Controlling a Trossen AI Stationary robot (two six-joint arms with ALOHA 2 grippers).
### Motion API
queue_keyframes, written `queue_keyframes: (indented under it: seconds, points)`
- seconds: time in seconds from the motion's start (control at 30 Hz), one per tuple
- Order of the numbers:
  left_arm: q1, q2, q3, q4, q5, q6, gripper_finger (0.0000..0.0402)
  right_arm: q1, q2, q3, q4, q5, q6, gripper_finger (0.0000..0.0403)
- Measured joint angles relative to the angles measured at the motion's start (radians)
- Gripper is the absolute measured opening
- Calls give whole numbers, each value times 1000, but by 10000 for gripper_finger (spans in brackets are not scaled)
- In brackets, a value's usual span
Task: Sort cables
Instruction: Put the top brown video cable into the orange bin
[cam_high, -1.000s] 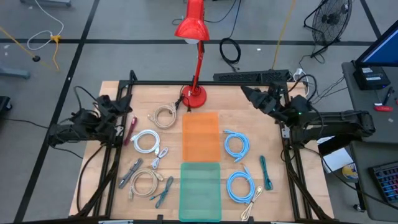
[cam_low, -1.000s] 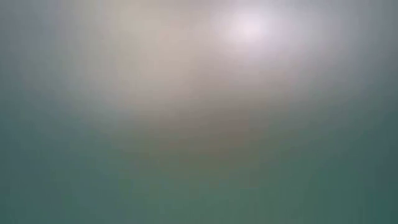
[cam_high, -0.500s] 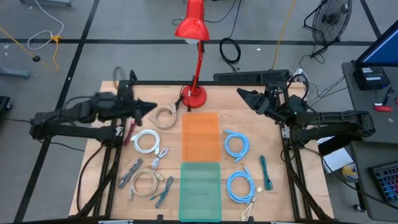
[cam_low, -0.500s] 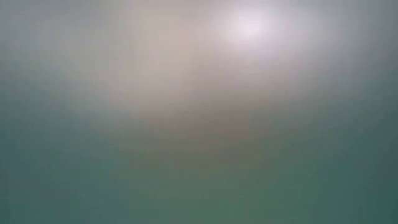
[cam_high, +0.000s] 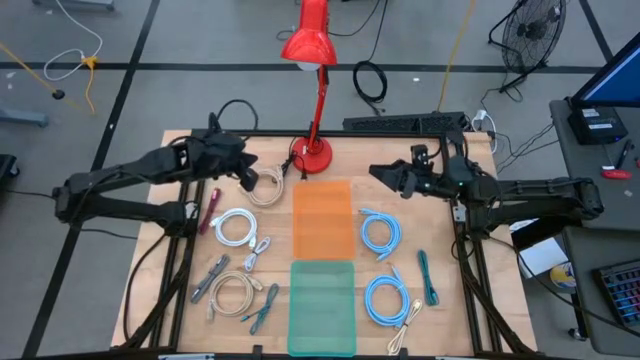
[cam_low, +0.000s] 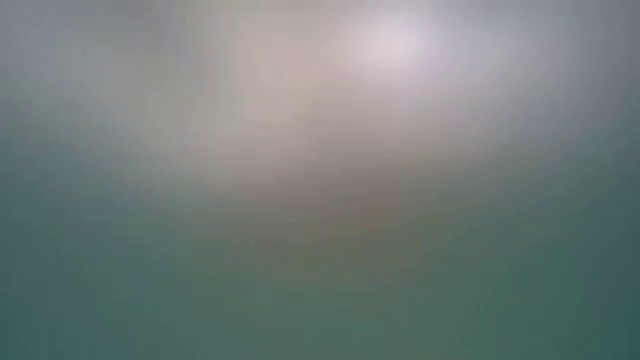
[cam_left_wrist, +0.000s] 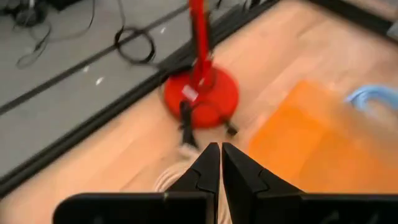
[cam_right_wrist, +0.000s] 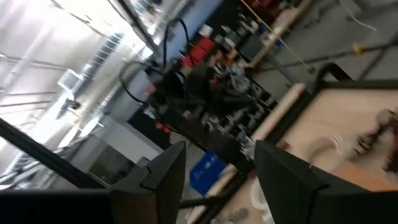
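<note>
Several small cables lie flat on the wooden table. A beige coil sits near the red lamp's base, with a white coil and another beige coil on the left half. Two light-blue coils and a green bundle lie on the right half. My left gripper is shut and is high in the air above the left rim of the far beige coil. My right gripper is open, in the air beyond the upper light-blue coil.
An orange mat and a green mat lie down the table's middle. The red lamp's base stands at the far edge, close to my left gripper. Grey and green short bundles lie near the left front. The low view shows only blur.
My left arm has swung out from the table's left edge toward the right, ending high above the far beige coil by the lamp base. My right gripper has moved toward the table's left, nearer the orange mat. No cable has moved.
</note>
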Motion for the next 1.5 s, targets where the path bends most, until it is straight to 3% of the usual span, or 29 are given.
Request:
queue_keyframes:
  seconds: [0.13,0.27,0.33,0.43,0.6,0.77,1.0,1.27,1.5]
  points:
    - [66,61,1,-128,3,-58,19,0,0,0,-42,0,5,183]
    - [140,145,0,-215,123,-52,33,0,0,0,-45,0,6,183]
    - [166,190,0,-217,194,-21,60,0,0,0,-46,4,6,183]
    - [186,261,0,-208,223,51,118,0,0,0,-46,34,3,183]
    - [209,375,0,-207,144,142,210,-1,0,0,-46,59,-1,183]
    - [214,473,0,-145,115,206,255,-1,0,0,-46,58,-2,183]
    - [216,608,0,-76,102,236,260,0,0,0,-46,58,4,183]
    - [238,677,-1,-26,25,277,225,0,0,0,-46,54,32,183]
    - [281,706,-4,-18,78,276,195,1,0,0,-46,54,32,183]
